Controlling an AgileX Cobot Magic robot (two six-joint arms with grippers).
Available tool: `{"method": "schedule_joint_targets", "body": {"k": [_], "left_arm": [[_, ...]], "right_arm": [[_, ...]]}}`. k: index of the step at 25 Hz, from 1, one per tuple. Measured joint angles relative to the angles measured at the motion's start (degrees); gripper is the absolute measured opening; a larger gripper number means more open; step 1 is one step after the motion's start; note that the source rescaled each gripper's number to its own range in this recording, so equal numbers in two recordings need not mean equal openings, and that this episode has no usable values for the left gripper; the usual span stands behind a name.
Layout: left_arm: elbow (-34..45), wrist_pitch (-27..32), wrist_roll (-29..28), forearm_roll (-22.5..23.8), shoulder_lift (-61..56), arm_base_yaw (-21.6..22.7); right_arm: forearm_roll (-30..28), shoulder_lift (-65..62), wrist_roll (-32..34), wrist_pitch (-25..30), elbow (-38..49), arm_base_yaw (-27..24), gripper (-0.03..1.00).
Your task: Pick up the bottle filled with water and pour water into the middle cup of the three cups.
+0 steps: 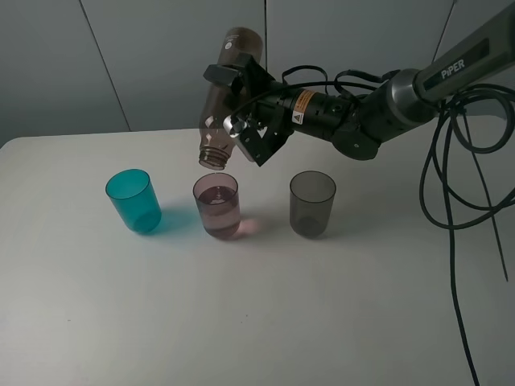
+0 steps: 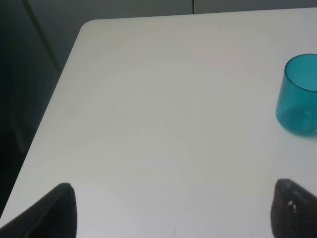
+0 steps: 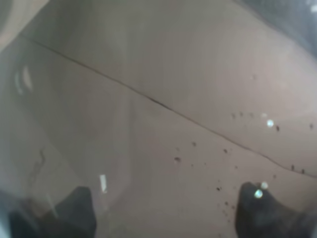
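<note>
a: what's sitting nearest?
b: the three cups [image 1: 217,217] are standing in a row on the table [image 1: 257,322], apart from each other: teal cup [image 1: 133,201], the middle cup [image 1: 216,206], grey cup [image 1: 312,203]. the middle cup seems to be holding some water.
a: and the bottle [image 1: 219,121]?
b: it's hanging mouth-down just above the middle cup. the right gripper [image 1: 245,104] is clamping its wide body, jaws closed on it.
a: handling?
b: i'm judging it thin, springy plastic, light, and slick if wet. gripping the body rather than the neck is looking sensible.
a: left gripper [image 2: 176,213]?
b: spread wide near the teal cup, carrying nothing.
</note>
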Motion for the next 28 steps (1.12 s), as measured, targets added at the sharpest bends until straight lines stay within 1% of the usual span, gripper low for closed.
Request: {"method": "schedule_joint_targets", "body": {"k": [4,7,10,14,15,17,19,20,21,25,28], "left_arm": [[0.0,0.0,0.0,0.0,0.0,0.0],[0.0,0.0,0.0,0.0,0.0,0.0],[0.0,0.0,0.36,0.0,0.0,0.0],[0.0,0.0,0.36,0.0,0.0,0.0],[0.0,0.0,0.36,0.0,0.0,0.0],[0.0,0.0,0.36,0.0,0.0,0.0],[0.0,0.0,0.36,0.0,0.0,0.0],[0.0,0.0,0.36,0.0,0.0,0.0],[0.0,0.0,0.36,0.0,0.0,0.0],[0.0,0.0,0.36,0.0,0.0,0.0],[0.0,0.0,0.36,0.0,0.0,0.0]], "right_arm": [[0.0,0.0,1.6,0.0,0.0,0.14,0.02],[-0.25,0.0,4.67,0.25,0.0,0.26,0.02],[-1.29,0.0,9.15,1.81,0.0,0.26,0.02],[-2.39,0.0,18.88,5.64,0.0,0.26,0.02],[-2.84,-0.15,22.37,6.9,0.0,0.26,0.02],[-3.1,-0.92,29.56,11.31,0.0,0.28,0.02],[-3.77,-2.72,38.65,15.33,0.0,0.28,0.02],[-3.98,-3.58,43.75,16.47,0.0,0.28,0.02],[-4.25,-4.54,48.11,16.86,0.0,0.28,0.02],[-4.86,-7.79,69.83,17.21,0.0,0.18,0.02],[-6.2,-9.82,86.99,17.21,0.0,-0.97,0.02]]}}
